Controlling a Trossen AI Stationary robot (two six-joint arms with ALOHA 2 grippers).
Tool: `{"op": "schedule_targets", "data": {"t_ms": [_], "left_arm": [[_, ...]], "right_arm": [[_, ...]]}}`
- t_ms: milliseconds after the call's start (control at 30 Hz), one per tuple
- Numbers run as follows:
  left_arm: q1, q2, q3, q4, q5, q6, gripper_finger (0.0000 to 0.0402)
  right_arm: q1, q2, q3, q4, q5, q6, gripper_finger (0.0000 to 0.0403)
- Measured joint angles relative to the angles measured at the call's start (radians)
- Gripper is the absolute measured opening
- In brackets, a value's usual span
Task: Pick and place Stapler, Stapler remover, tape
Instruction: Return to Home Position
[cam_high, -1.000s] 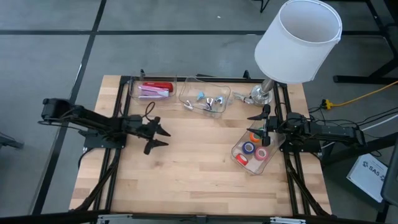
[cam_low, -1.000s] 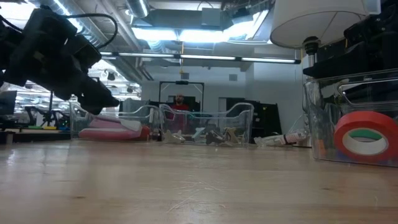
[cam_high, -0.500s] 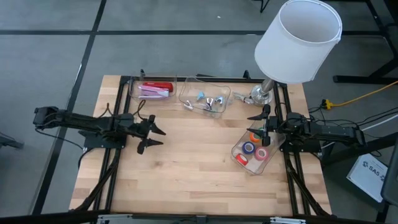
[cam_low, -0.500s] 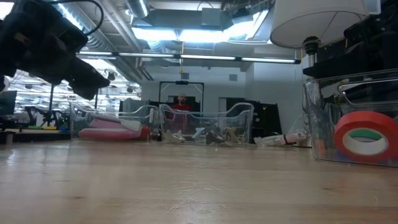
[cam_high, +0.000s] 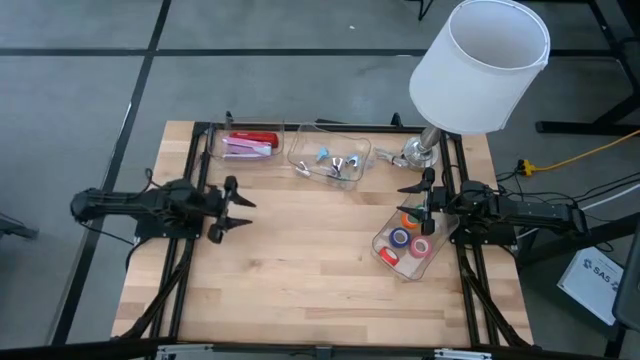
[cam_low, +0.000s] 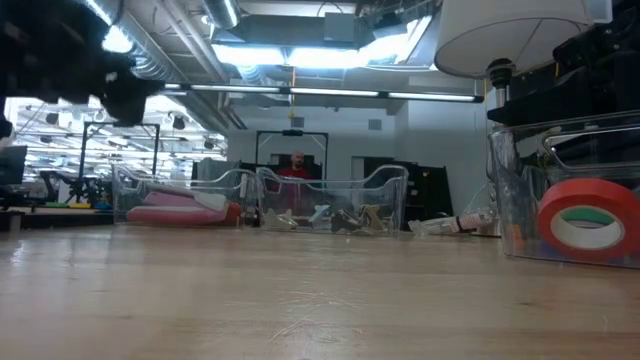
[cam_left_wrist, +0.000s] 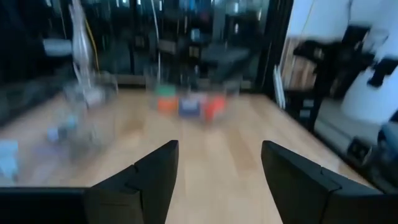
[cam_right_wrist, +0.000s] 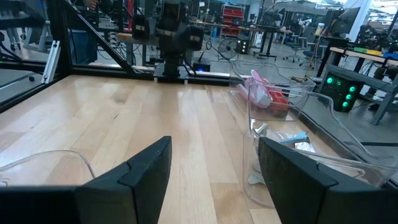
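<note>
A pink and red stapler (cam_high: 250, 143) lies in a clear bin at the far left. Silvery and blue stapler removers (cam_high: 335, 163) lie in the middle clear bin (cam_high: 300, 150). Several coloured tape rolls (cam_high: 408, 238) sit in a clear bin at the table's right; a red roll (cam_low: 585, 220) shows in the low view. My left gripper (cam_high: 235, 210) stands open over the table's left part, pointing level across the table, with nothing between its fingers (cam_left_wrist: 155, 174). My right gripper (cam_high: 412, 199) waits open at the right edge, above the tape bin's far end.
A lamp with a white shade (cam_high: 480, 65) stands at the far right corner, its metal base (cam_high: 418, 152) beside the middle bin. Black frame rails (cam_high: 190, 250) run along the left and right sides. Bare wood (cam_high: 310, 250) lies between the arms.
My left gripper has drawn back toward the table's left edge and risen, tipping up from a downward slant to level. It has stayed open and holds nothing. The bins and their contents have not moved.
</note>
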Motion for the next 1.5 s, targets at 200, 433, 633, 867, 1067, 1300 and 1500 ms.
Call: {"op": "schedule_targets", "data": {"t_ms": [200, 433, 633, 867, 1067, 1300, 1500], "left_arm": [[0.027, -0.085, 0.000, 0.045, 0.006, -0.026, 0.0227], [0.041, -0.086, 0.000, 0.003, 0.010, -0.090, 0.0229], [0.041, -0.085, 0.000, 0.003, 0.003, -0.091, 0.0229], [0.032, -0.085, 0.000, 0.015, 0.011, -0.083, 0.0230], [0.031, -0.085, 0.000, 0.015, 0.011, -0.082, 0.0228], [0.031, -0.085, 0.000, 0.015, 0.011, -0.081, 0.0230], [0.031, -0.085, 0.000, 0.015, 0.011, -0.081, 0.0226]], "right_arm": [[0.000, 0.000, 0.000, 0.000, 0.000, 0.000, 0.0239], [0.000, 0.000, 0.000, 0.000, 0.000, 0.000, 0.0239], [0.000, 0.000, 0.000, 0.000, 0.000, 0.000, 0.0239], [0.000, 0.000, 0.000, 0.000, 0.000, 0.000, 0.0239], [0.000, 0.000, 0.000, 0.000, 0.000, 0.000, 0.0239], [0.000, 0.000, 0.000, 0.000, 0.000, 0.000, 0.0239], [0.000, 0.000, 0.000, 0.000, 0.000, 0.000, 0.0239]]}}
